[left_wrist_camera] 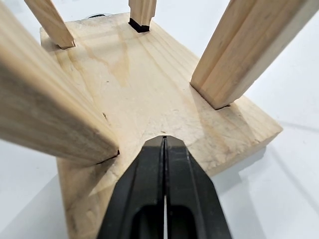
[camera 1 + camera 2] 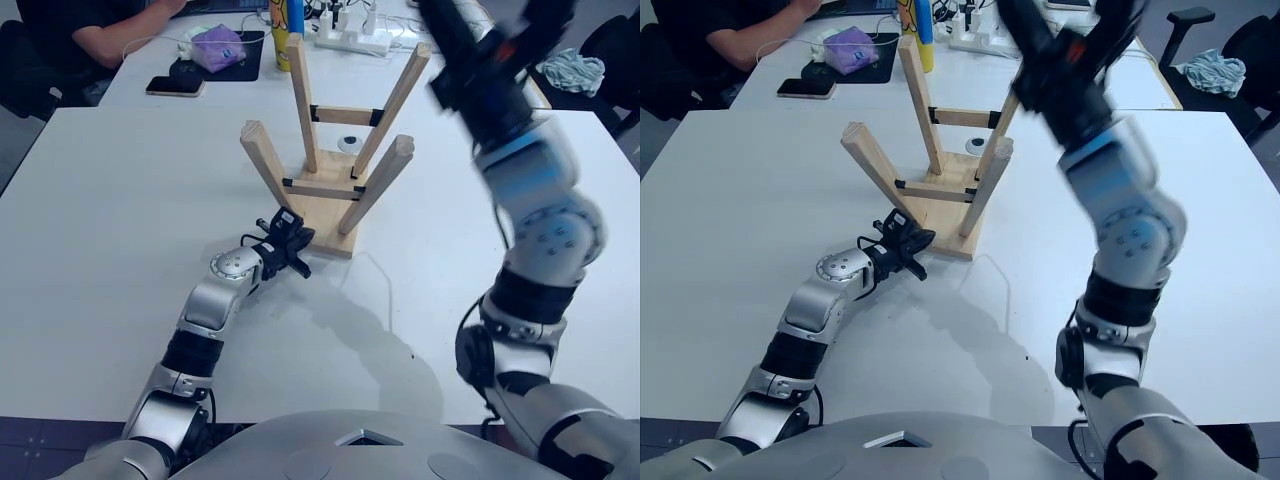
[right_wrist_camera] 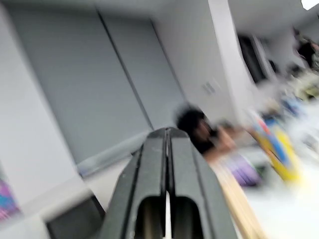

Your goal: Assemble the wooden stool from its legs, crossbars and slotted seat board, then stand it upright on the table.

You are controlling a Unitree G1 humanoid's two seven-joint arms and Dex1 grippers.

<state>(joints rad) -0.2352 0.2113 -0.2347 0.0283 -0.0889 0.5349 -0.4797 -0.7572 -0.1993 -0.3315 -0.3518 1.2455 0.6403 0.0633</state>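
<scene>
The wooden stool stands upside down on the white table (image 2: 120,220). Its slotted seat board (image 2: 330,218) lies flat and its legs (image 2: 303,100) point up, joined by crossbars (image 2: 345,115). My left gripper (image 2: 298,240) rests low on the table at the board's near corner. Its fingers are shut with nothing between them, and in the left wrist view the tips (image 1: 164,140) meet the board's (image 1: 149,84) edge between two legs. My right arm (image 2: 535,170) is raised high over the stool's right side. The right gripper (image 3: 167,132) is shut, holds nothing and points out into the room.
Beyond the stool, a second table holds a phone (image 2: 175,86), a purple pouch (image 2: 218,45), a yellow bottle (image 2: 285,30) and a power strip (image 2: 352,40). A small round object (image 2: 348,143) lies just behind the stool. Bare tabletop spreads left and right of the stool.
</scene>
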